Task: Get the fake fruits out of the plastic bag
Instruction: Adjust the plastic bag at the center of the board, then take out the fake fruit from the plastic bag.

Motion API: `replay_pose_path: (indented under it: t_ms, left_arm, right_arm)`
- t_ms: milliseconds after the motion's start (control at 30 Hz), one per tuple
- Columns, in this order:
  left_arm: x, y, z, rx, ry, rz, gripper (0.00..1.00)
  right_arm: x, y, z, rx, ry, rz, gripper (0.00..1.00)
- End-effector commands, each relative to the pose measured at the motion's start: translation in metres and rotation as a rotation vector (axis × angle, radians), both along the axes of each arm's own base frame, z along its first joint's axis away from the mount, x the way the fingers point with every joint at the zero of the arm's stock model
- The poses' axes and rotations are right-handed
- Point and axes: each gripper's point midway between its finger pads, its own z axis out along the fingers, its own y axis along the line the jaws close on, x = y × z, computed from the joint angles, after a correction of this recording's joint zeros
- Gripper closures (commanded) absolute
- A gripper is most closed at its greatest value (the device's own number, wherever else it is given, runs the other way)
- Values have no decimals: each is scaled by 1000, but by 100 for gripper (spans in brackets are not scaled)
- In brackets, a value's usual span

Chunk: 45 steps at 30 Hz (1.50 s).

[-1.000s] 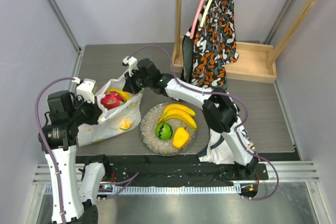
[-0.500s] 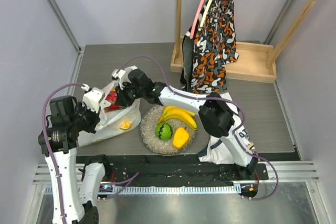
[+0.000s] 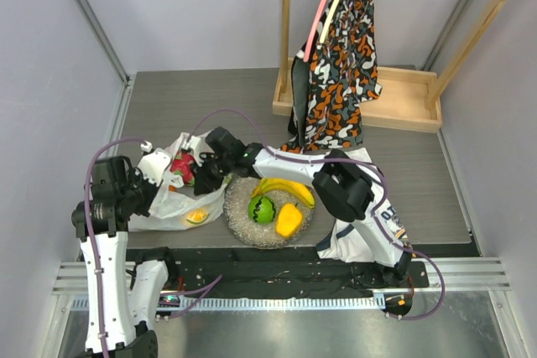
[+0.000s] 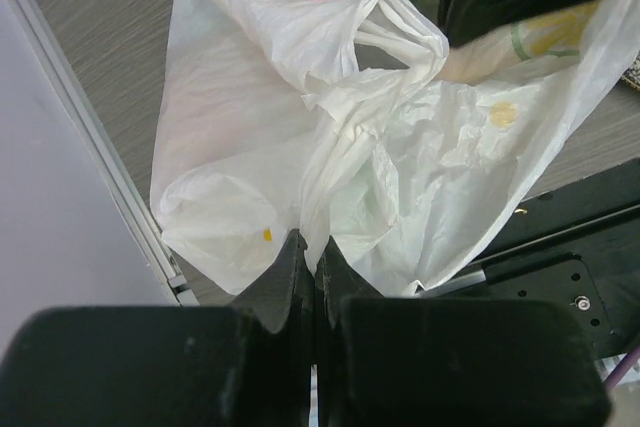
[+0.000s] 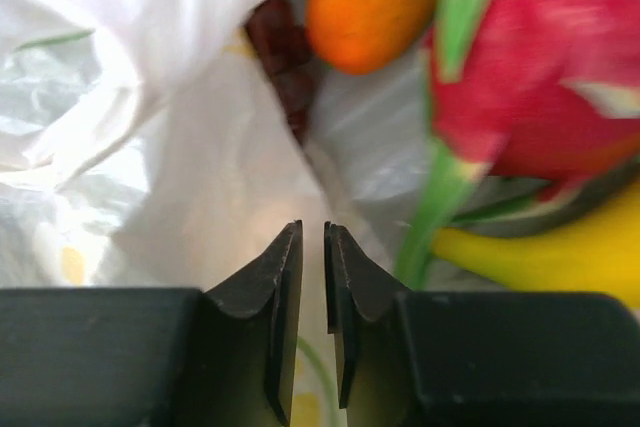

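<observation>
The plastic bag [image 3: 168, 211] lies crumpled on the worktop [image 3: 210, 98], with its open mouth on the far side. At the bag's left side, the left jaws are pressed together on a gathered fold of its thin film. The right jaws reach into the bag's mouth from the bag's right. They stand a narrow slit apart with nothing between them, and white film lies just past their tips. Inside the bag are a red fruit [image 5: 540, 77] with green-tipped scales, an orange fruit [image 5: 370, 2], a dark cluster of grapes [image 5: 285, 57] and a yellow fruit [image 5: 540, 247]. Just right of the bag sits a round dish [image 3: 239, 225] holding bananas [image 3: 285, 184], a green ball [image 3: 263, 209] and a yellow pepper [image 3: 289, 220].
</observation>
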Motion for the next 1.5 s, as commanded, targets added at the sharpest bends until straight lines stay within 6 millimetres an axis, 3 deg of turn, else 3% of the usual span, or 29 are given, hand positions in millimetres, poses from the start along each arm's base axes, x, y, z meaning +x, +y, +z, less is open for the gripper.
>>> replay_pose_path:
  t_ms: [0, 67, 100, 200, 233, 500, 567, 700, 733, 800, 833, 933, 1067, 1100, 1233, 1333, 1400, 1433, 1467]
  left_arm:
    - [9, 3, 0, 19, -51, -8, 100]
    - [11, 3, 1, 21, -69, -7, 97]
    - [12, 3, 0, 19, -71, -9, 95]
    - [13, 1, -1, 4, -68, -6, 90]
    - [13, 0, -2, -2, -63, -5, 89]
    - [13, 0, -2, -3, -59, -8, 89]
    - [13, 0, -1, -4, -61, -7, 90]
    - [14, -1, 3, -9, -65, -5, 90]
    - [14, -1, 3, -8, -66, -5, 90]
    - [15, -1, 3, -9, -66, -4, 90]
    - [15, -1, 3, -10, -68, -4, 90]
    - [17, -1, 4, -19, -70, 4, 90]
    - [22, 3, 2, -26, -75, 53, 90]
    - [25, 3, 3, -32, -85, 58, 91]
    - [37, 2, 7, -68, -112, 90, 91]
    - [49, 3, 12, -89, -125, 120, 91]
    - [57, 4, 18, -104, -147, 138, 90]
    - [61, 6, 18, -107, -145, 156, 90]
    - [66, 8, 16, -111, -136, 172, 90]
  right_arm:
    - [57, -3, 79, 105, -160, -137, 72]
    - [73, -5, 77, 82, -259, -171, 63]
    - [78, -6, 77, 79, -279, -176, 53]
    - [83, -4, 62, 47, -293, -175, 38]
    - [83, -3, 50, 28, -278, -166, 36]
    - [61, 20, 19, 8, -258, -74, 30]
    - [62, 23, 3, -22, -256, -88, 24]
    - [65, 17, -22, -93, -268, -107, 26]
    - [66, 15, -25, -101, -275, -108, 30]
    - [67, 15, -29, -105, -294, -91, 51]
    - [69, 17, -25, -92, -303, -86, 73]
    - [76, 23, 7, -26, -301, -98, 99]
    - [91, 22, 94, 160, -330, -98, 99]
    - [97, 13, 130, 219, -351, -110, 99]
    - [99, -8, 195, 344, -355, -92, 99]
    - [95, -23, 225, 390, -330, -84, 99]
    - [87, -30, 236, 409, -310, -64, 99]
    - [82, -32, 233, 406, -297, -49, 99]
    - [73, -38, 246, 431, -309, -25, 99]
